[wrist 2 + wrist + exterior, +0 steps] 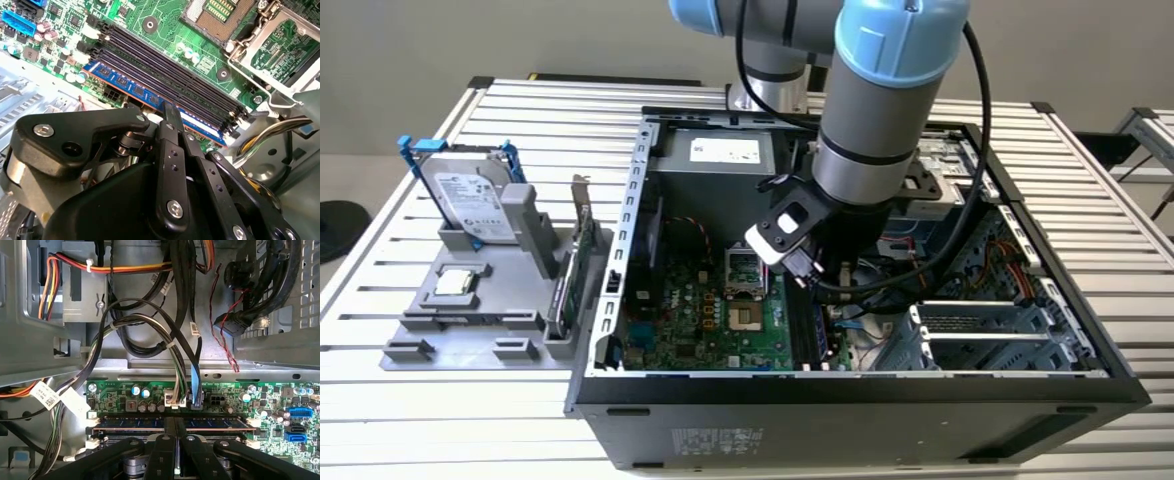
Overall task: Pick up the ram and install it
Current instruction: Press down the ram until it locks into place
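- The gripper (169, 116) is clenched on the ram (150, 97), which stands in the outermost memory slot.
- The processor socket (222, 15) lies at 1 o'clock from the ram in the second wrist view.

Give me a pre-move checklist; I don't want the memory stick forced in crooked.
1. Ram lined up with a slot: ok. The blue ram lies along the memory slot nearest the motherboard's edge.
2. Tool on the ram's middle: ok. The tool meets it about midway.
3. Ram fully seated: cannot tell.
4. White end latches closed: cannot tell.
5. Cables clear of the slot: ok. They plug in beside it.
6. Neighbouring slots free: ok.
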Controlling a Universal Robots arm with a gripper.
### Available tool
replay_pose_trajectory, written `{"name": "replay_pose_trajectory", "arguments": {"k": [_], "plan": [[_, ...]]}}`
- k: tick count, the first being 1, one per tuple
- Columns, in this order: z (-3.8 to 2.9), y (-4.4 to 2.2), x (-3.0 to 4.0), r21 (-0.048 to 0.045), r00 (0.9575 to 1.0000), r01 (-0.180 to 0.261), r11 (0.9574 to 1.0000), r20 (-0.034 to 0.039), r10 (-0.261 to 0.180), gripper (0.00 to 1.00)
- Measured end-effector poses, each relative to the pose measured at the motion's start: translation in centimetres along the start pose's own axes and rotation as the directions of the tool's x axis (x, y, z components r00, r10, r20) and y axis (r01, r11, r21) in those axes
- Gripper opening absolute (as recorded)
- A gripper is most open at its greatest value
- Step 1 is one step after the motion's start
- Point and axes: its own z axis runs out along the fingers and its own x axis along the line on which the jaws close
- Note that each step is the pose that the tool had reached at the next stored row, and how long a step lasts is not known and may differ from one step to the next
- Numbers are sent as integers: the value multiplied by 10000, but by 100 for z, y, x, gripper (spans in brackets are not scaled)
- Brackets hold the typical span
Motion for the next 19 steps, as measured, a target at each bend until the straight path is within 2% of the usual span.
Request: {"name": "replay_pose_trajectory", "arguments": {"k": [5, 14, 19], "plan": [[36, -1, 1, 2, 10000, 0, 10000, 4, 0, 0], [37, -1, 2, 2, 10000, 1, 10000, 6, -1, 0], [-7, 1, 3, -5, 10000, -2, 10000, -20, 2, 0]]}}
